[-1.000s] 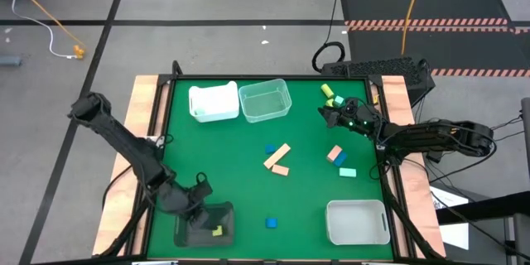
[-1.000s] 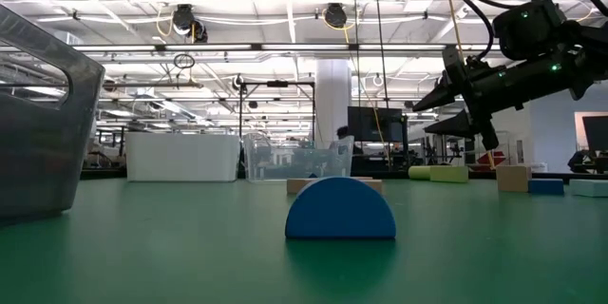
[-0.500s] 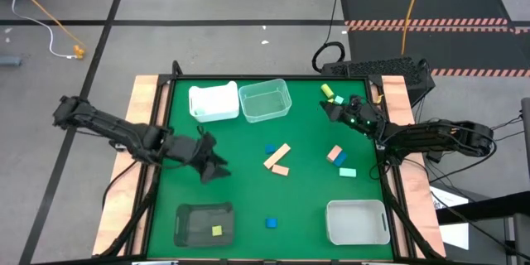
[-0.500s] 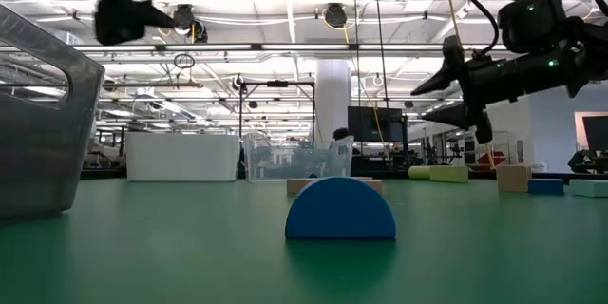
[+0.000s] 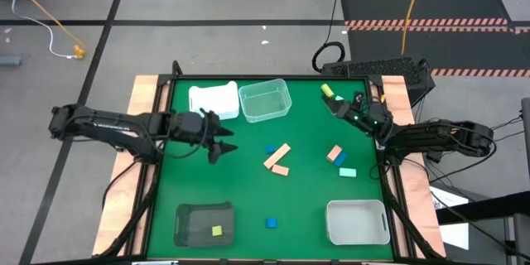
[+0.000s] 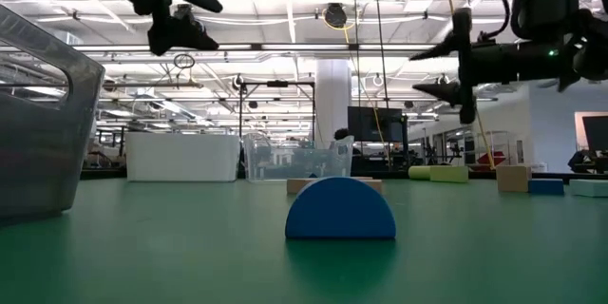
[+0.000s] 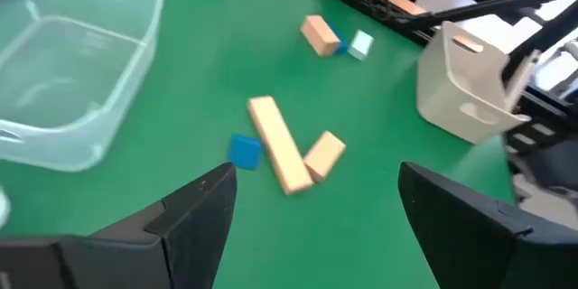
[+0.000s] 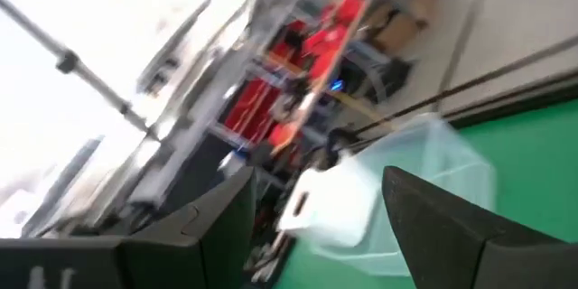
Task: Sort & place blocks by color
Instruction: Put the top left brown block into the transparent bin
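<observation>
The left gripper has left the near dark bin, where one yellow block lies, and hangs with fingers spread and empty toward the tan bars mid-table. Far right, the right gripper, likewise spread and empty, has lifted by the yellow blocks. Green mat; bright hall beyond.

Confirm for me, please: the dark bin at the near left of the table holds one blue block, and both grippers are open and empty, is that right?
Not quite: the block in the dark bin is yellow-green, not blue, as the high view shows. The rest stands: the left gripper and right gripper are both open and empty.
</observation>
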Motion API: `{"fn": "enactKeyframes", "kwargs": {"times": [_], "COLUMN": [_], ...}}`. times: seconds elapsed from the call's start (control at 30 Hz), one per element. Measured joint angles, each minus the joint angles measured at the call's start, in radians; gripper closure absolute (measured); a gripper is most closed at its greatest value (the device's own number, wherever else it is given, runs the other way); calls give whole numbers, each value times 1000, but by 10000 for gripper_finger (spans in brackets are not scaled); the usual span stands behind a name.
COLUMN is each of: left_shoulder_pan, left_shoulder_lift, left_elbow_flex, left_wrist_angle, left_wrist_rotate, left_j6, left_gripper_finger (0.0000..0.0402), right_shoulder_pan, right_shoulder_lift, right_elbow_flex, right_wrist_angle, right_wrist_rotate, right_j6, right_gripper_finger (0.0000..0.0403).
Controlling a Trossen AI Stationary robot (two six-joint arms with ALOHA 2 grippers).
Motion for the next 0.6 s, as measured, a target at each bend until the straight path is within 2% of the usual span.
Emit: {"fn": "enactKeyframes", "kwargs": {"times": [0.13,0.33,0.43,0.6], "left_shoulder_pan": [35,72,83,95], "left_shoulder_lift": [0,0,1,1], "left_elbow_flex": [0,0,0,0], "left_wrist_angle": [1,1,-3,-49], "left_wrist_rotate": [-2,-2,-3,-2], "left_j6": [52,90,93,106], "left_gripper_finger": [94,94,94,94], "right_shoulder_pan": [15,116,167,218], "right_shoulder_lift": [0,0,0,2], "right_elbow_flex": [29,183,283,437], "right_wrist_angle": [15,-101,-250,-656], "right_wrist_rotate": [-60,-77,-107,-123], "right_j6": [-82,-383,-580,-853], "right_gripper_finger": [170,170,170,170]}}
